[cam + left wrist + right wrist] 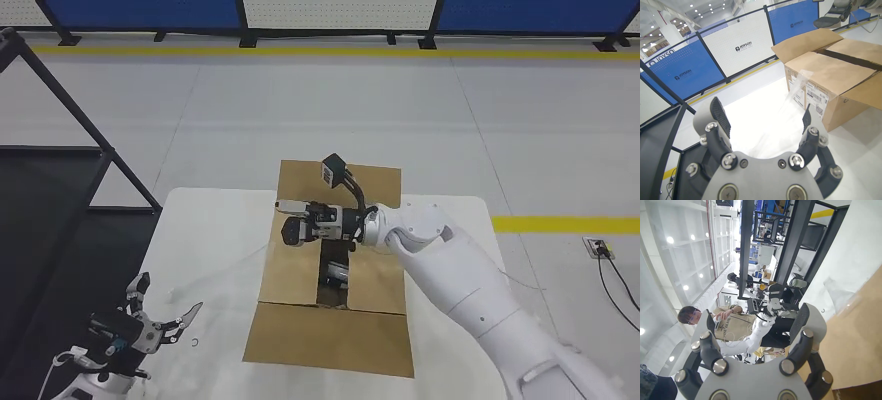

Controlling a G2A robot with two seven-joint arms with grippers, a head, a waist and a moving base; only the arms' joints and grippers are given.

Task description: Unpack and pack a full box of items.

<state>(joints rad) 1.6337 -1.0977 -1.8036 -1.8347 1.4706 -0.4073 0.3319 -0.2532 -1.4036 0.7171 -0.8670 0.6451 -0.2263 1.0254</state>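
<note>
Cardboard box (330, 340) sits mid-table (210, 230), flaps partly raised, with a dark gap down the centre. Right gripper (288, 220) hovers over the left flap's edge, fingers spread wide, holding nothing. Left gripper (165, 300) is at the table's near-left corner, also spread, empty, well apart from the box.

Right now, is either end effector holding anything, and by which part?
Nothing. The left end effector, and the right end effector above the cardboard box, are both open.
</note>
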